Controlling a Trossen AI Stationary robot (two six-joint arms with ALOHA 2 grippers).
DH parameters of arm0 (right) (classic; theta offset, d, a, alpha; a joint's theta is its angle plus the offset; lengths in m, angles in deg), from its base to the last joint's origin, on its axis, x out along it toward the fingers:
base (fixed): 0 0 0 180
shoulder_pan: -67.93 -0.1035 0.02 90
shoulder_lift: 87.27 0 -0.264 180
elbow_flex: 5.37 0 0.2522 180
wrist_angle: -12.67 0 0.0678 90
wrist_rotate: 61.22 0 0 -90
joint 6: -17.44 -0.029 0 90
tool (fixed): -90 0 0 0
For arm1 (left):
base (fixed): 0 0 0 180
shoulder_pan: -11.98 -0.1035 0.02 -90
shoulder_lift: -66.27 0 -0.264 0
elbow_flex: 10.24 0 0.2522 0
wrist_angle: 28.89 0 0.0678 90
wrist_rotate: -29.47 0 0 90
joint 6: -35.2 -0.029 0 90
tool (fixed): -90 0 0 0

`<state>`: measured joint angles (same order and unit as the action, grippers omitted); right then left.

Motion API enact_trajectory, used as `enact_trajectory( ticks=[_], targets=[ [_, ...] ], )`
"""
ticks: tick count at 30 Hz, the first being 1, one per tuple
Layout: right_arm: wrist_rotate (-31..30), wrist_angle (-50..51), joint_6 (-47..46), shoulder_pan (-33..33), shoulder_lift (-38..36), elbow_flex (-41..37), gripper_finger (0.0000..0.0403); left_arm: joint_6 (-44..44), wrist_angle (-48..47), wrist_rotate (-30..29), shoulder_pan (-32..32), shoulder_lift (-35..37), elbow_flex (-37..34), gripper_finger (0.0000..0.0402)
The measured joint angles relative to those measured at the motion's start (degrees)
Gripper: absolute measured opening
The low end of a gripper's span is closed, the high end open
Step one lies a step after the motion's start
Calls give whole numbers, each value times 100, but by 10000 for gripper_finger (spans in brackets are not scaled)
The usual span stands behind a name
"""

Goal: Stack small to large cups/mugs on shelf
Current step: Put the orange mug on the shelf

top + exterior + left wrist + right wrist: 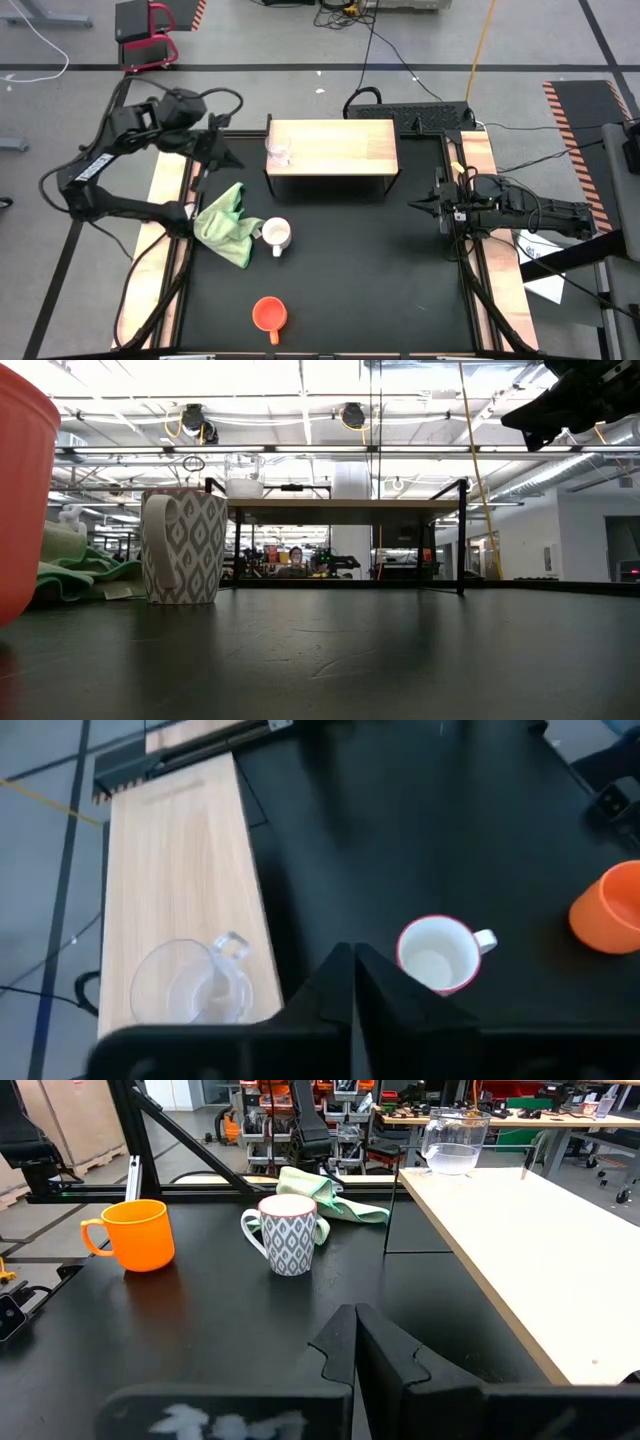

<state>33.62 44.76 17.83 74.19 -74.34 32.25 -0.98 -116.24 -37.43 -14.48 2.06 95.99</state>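
The clear glass cup (278, 152) stands upright on the left end of the shelf's wooden top (335, 146); it also shows in the left wrist view as the glass cup (190, 982). The white patterned mug (276, 235) stands on the black table beside the green cloth (226, 224). The orange mug (268, 314) stands near the table's near edge. My left gripper (228, 152) hovers shut, left of the shelf and above the table, touching nothing. My right gripper (420, 206) waits shut at the table's right side, in the air.
The green cloth lies crumpled against the white mug's left side. Light wooden strips (478, 160) run along both table sides. Cables and a black bar (420, 112) lie behind the shelf. Bare black tabletop (370, 270) spreads between the shelf and the near edge.
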Motion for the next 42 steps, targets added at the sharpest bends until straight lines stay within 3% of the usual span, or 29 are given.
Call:
enact_trajectory(
  ticks=[7, 13, 21, 29, 35, 42],
  targets=[
    [0, -1, 1, 0, 0, 0, 0, 433, -166, 87, 289, 144, -78, 3],
    [0, -1, -11, 0, -2, 0, 0, 673, 67, 16, 339, 541, -682, 2],
    [2, 0, -13, 0, -2, 0, 0, 1096, 1601, 507, 341, 1793, -2327, 1],
    [0, -2, -15, 0, 0, 0, 0, 2256, 3514, 804, 663, 2886, -3910, 1],
    [0, 0, -17, 0, 0, 0, 0, 2841, 4284, 773, 1224, 3106, -4593, 1],
    [1, 13, -17, 0, 0, 1, 0, 2925, 4444, 210, 2039, 3089, -5071, 0]
  ],
)
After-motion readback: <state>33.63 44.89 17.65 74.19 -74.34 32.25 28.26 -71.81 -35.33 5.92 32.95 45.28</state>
